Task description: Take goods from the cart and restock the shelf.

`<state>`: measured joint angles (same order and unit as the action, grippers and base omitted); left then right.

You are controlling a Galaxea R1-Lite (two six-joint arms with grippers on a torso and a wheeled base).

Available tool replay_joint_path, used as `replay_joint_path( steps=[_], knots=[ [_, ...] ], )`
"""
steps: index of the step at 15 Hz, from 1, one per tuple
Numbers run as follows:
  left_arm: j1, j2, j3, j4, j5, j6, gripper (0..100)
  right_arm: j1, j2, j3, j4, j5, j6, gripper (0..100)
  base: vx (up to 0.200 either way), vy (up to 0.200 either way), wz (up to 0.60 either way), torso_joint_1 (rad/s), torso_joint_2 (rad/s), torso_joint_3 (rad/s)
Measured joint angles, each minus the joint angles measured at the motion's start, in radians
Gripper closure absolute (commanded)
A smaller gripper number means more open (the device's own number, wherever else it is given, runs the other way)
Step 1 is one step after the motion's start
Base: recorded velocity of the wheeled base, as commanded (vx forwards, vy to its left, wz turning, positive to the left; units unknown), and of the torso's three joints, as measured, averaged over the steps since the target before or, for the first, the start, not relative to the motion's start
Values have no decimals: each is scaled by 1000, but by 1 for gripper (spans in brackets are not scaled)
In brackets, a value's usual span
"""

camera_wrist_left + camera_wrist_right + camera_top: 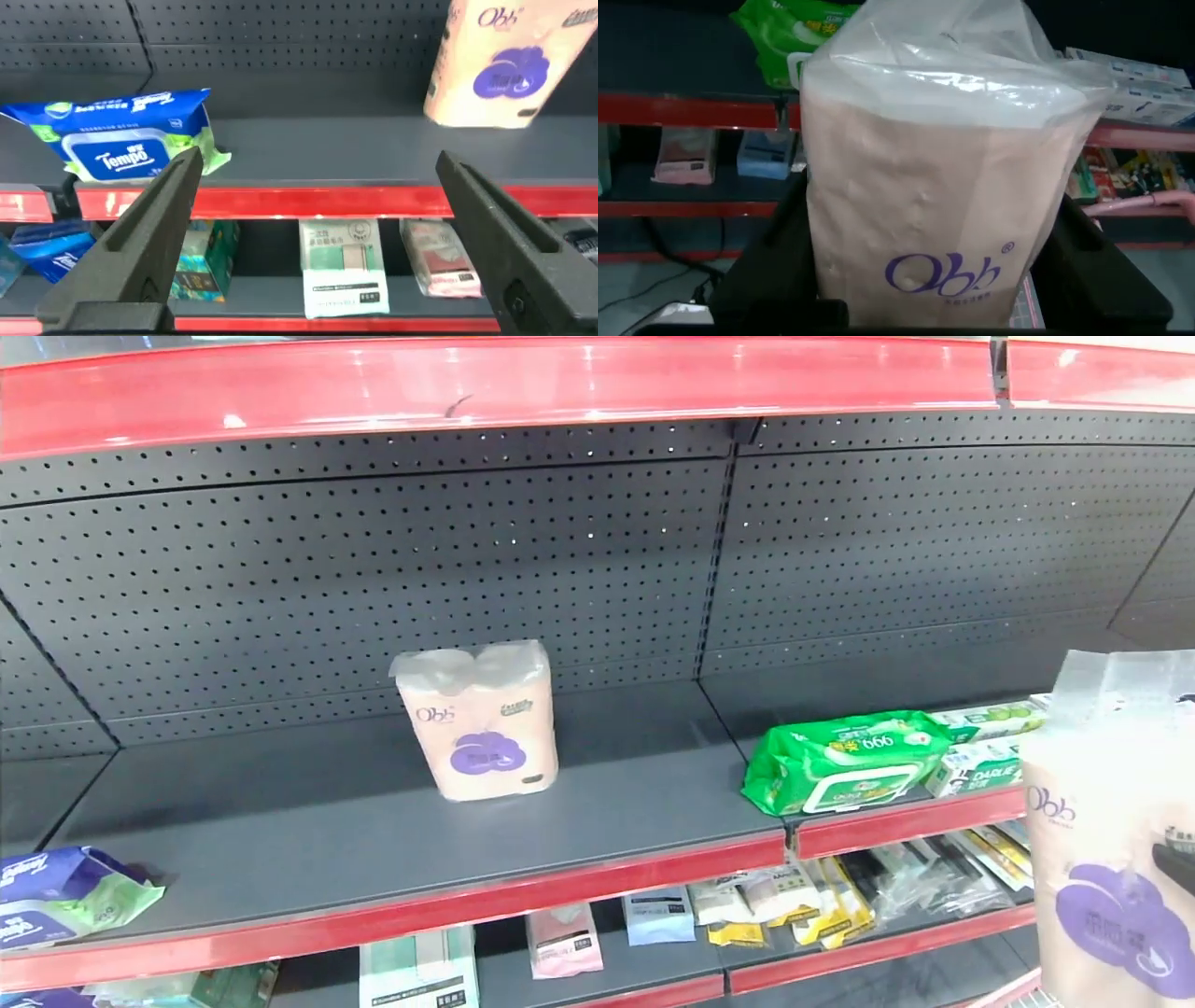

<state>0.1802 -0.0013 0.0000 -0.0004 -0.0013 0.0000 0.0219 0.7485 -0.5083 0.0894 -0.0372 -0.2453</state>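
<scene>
A beige toilet paper pack (pixel 479 721) with a purple mark stands upright on the middle of the grey shelf (pixel 327 840), also visible from the left wrist as the pack (pixel 500 65). A second pack of the same kind (pixel 1106 859) hangs at the lower right in front of the shelf. My right gripper (pixel 934 280) is shut on this pack (pixel 924 177), with dark fingers (pixel 771 266) on both sides. My left gripper (pixel 318 219) is open and holds nothing; it faces the red shelf edge below and left of the standing pack.
A green wipes pack (pixel 845 761) and toothpaste boxes (pixel 985 747) lie on the right shelf section. A blue wipes pack (pixel 65 891) lies at the left front edge. The lower shelf (pixel 653 966) holds several small packets. Open shelf room surrounds the standing pack.
</scene>
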Motion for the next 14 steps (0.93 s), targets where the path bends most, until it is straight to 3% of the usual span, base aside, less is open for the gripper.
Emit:
replay_joint_path(
  steps=[5, 9, 12, 14],
  knots=[
    [-2, 0, -2, 0, -54, 21, 0, -29, -91, 41, -2, 4, 18, 100, 0, 0, 0, 0, 0, 0],
    [-27, 6, -28, -7, -55, 23, 0, -35, -141, 78, -13, 1, 32, 100, 0, 0, 0, 0, 0, 0],
    [-35, 135, -147, -43, -56, -25, 0, -37, -149, 73, -14, 3, 48, 100, 0, 0, 0, 0, 0, 0],
    [-31, 346, -220, -106, -55, -38, 0, -35, -152, 68, -16, 0, 53, 100, 0, 0, 0, 0, 0, 0]
  ],
)
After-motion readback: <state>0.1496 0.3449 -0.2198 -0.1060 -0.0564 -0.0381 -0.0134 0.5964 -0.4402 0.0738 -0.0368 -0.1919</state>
